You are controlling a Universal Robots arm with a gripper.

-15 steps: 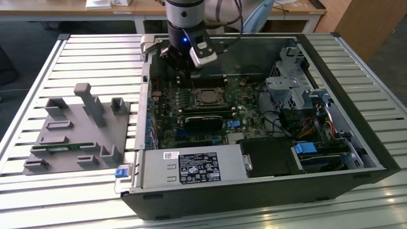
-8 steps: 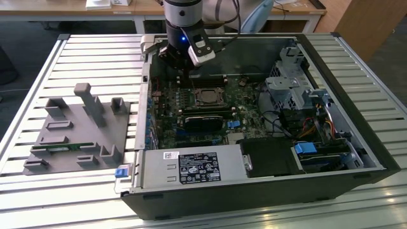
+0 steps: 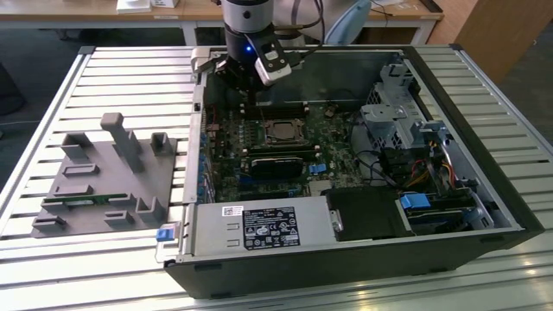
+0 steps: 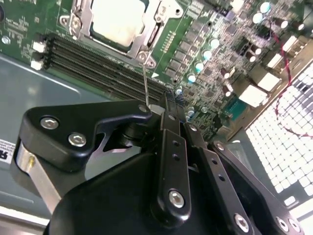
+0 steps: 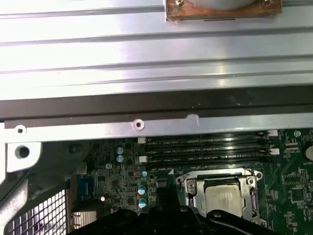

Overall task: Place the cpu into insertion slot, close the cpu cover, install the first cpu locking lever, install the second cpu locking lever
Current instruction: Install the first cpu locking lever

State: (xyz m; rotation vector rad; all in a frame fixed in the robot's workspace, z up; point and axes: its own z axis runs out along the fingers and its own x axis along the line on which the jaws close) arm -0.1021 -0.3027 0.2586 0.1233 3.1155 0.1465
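One grey tray (image 3: 95, 188) sits at the exterior view's left on a slatted metal table (image 3: 519, 162). Right of it, an open case (image 3: 346, 272) holds the cpu (image 4: 117, 22), seated in its slot (image 4: 73, 19) under the lowered cover (image 4: 155, 30). The gripper (image 4: 162, 103), clenched, rests against a raised lever (image 4: 145, 83), apparently to latch it. Desks (image 3: 173, 13) stand behind.

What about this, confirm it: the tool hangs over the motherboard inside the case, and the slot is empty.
Not right: the slot is not empty. The first wrist view shows the cpu lying in it. The rest stands: the tool hangs over the motherboard inside the case.
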